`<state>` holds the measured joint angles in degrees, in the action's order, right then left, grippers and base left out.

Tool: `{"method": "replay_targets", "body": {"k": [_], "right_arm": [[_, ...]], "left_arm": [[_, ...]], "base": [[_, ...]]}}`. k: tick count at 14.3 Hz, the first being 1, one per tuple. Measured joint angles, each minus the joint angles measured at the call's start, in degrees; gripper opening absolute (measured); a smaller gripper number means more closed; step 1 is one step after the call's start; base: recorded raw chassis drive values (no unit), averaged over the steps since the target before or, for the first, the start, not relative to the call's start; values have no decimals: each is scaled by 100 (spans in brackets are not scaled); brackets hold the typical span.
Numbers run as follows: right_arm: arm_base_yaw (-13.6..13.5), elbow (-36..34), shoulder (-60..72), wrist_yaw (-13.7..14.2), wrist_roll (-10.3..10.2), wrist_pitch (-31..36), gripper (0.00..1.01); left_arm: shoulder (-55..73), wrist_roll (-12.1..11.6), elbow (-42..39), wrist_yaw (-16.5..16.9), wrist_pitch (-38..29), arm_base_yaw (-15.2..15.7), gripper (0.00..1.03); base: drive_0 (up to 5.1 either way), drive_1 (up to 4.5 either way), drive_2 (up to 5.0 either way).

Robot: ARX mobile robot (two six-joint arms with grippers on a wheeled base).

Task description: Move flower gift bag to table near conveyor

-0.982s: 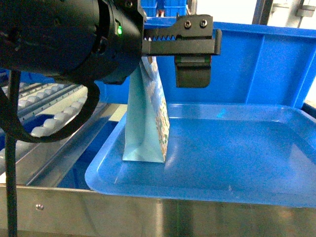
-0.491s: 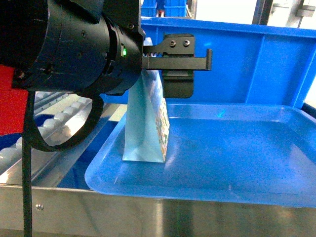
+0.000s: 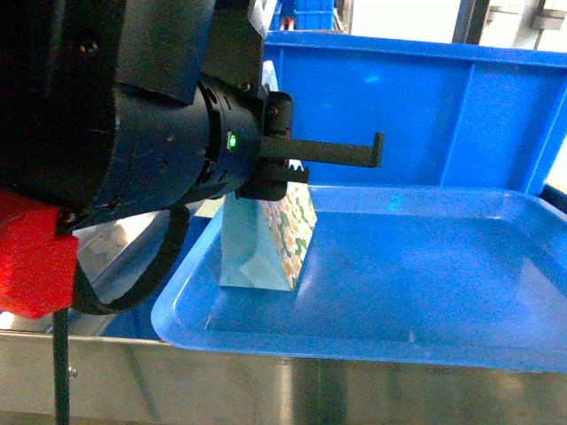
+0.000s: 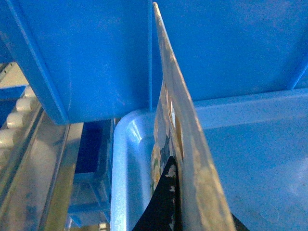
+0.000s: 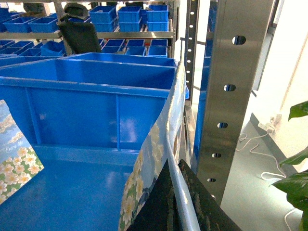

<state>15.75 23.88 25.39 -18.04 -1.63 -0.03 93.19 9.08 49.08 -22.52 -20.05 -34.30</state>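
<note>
Head view, foreground: a steel frame rail runs below a blue plastic tray. The flower gift bag stands upright on the tray's near-left corner, its pale teal side facing the camera and its flowered face turned right. The left gripper sits at the bag's top; its jaws are pressed onto the paper edge, one black finger on either side in the left wrist view. Left of the tray lie the conveyor's white rollers, and behind it stands a large blue bin.

Right wrist view: the right gripper pinches the rim of a second flower-printed bag between its jaws. A perforated steel upright rises just beside it, green plant leaves show at the right, and shelves of blue bins stand farthest back.
</note>
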Motion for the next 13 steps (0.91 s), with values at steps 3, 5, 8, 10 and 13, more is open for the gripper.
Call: {"method": "replay_targets", "body": {"k": [3,5,8,10,13], "right_arm": [[0,0,0,0,0,-2,2],[0,0,0,0,0,0,2],[0,0,0,0,0,0,2],[0,0,0,0,0,0,2],[0,0,0,0,0,0,2]], "left_arm": [[-723,-385,-304,-28,-238,98,2],[-1178,-557,-352,4,-260,247,2],[-2149,-824,-750,72,-138,433,2],[-2839,-1005,-1246,120,-157,643,2],[-4474,-1399,-2487,68,155,1180,2]], "base": [[0,0,0],[0,0,0],[0,0,0],[0,0,0],[0,0,0]]}}
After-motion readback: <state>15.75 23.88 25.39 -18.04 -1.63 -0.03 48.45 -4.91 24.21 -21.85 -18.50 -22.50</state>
